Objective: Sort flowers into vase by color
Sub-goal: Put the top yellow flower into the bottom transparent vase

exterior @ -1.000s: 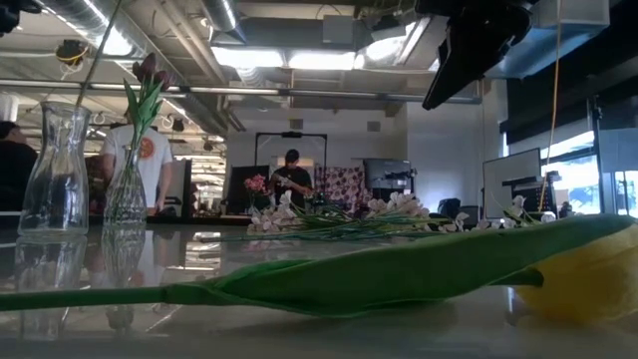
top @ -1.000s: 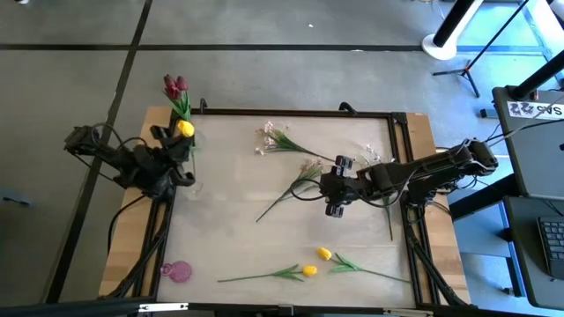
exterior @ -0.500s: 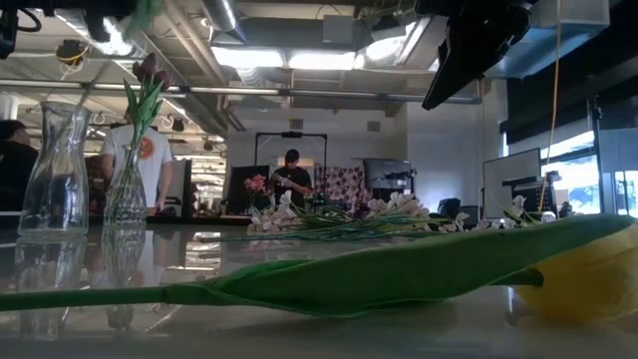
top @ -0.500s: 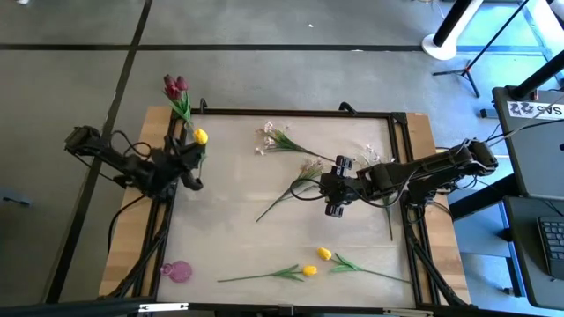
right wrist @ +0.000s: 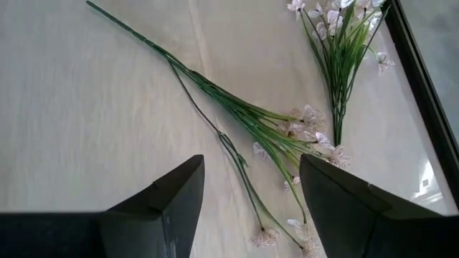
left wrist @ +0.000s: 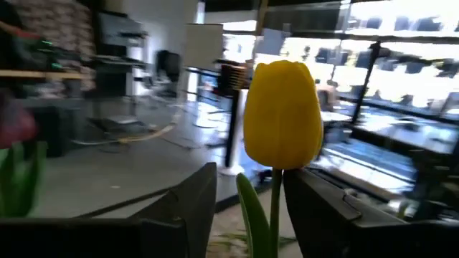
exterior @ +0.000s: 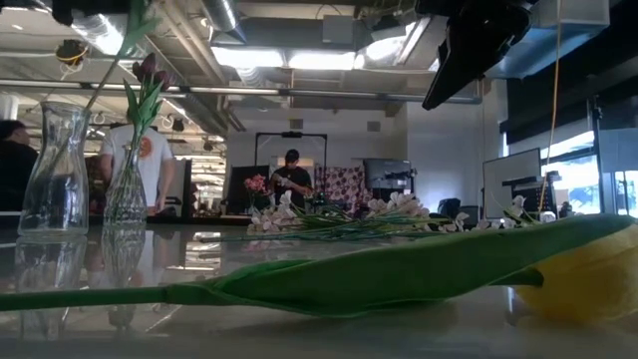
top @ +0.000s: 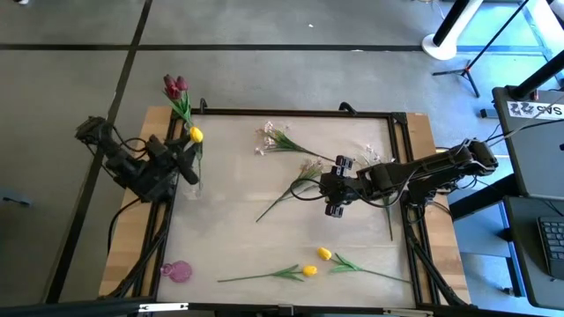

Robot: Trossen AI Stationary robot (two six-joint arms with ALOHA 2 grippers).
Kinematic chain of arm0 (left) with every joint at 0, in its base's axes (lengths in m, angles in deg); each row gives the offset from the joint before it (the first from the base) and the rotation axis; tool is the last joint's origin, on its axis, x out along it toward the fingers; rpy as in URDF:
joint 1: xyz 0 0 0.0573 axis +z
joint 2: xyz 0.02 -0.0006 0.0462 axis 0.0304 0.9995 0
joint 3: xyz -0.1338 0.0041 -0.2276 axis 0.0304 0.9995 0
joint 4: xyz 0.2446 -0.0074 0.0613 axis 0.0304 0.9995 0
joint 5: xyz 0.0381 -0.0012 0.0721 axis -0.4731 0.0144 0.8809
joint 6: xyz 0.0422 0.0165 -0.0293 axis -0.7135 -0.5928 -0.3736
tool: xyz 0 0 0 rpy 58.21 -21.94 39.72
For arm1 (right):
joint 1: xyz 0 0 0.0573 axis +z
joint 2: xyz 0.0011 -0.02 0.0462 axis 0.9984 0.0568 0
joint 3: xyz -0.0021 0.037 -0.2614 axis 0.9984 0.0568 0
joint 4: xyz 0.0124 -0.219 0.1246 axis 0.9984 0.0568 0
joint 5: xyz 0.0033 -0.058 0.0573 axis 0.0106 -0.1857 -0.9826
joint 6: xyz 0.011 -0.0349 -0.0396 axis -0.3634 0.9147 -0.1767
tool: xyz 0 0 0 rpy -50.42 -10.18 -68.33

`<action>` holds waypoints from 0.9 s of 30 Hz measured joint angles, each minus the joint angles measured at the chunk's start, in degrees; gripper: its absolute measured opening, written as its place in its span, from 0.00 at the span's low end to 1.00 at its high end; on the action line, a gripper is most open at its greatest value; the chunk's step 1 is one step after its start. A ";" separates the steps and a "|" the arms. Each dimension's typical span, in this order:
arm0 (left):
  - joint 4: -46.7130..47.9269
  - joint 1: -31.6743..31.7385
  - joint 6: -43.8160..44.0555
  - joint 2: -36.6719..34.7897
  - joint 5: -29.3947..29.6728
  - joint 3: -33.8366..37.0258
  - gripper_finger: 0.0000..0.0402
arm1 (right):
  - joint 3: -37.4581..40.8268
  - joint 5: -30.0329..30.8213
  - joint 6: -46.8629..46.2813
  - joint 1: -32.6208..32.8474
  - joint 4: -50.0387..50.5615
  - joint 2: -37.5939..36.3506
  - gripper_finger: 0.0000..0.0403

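Vases (exterior: 55, 170) clear glossy glass; table (top: 229, 229) pale, smooth, reflective, black metal frame; yellow tulip (left wrist: 282, 115) matt, waxy plastic look.

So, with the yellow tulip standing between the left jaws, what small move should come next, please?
Probably back the left gripper straight away: its jaws look spread clear of the yellow tulip, whose stem slants into the clear vase.

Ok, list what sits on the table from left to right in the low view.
Wide clear glass carafe → slim clear glass vase holding dark red tulips → white blossom sprays with green stalks → yellow tulip head lying closest.
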 joint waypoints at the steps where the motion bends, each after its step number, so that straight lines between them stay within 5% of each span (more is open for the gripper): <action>1: 0.02 -1.70 0.05 0.04 0.02 -0.68 0.40 | 0.00 0.00 0.00 0.00 0.01 0.00 0.56; 15: 0.40 -15.77 7.53 0.07 0.87 -1.85 0.40 | 0.02 -0.02 0.02 0.00 0.10 0.00 0.56; 21: 13.26 -20.78 10.46 0.74 0.84 -1.79 0.40 | 0.02 -0.02 0.02 0.00 0.20 0.00 0.56; 27: 27.62 -25.20 22.64 0.72 0.79 -1.79 0.40 | 0.02 -0.04 0.02 0.00 0.23 0.00 0.56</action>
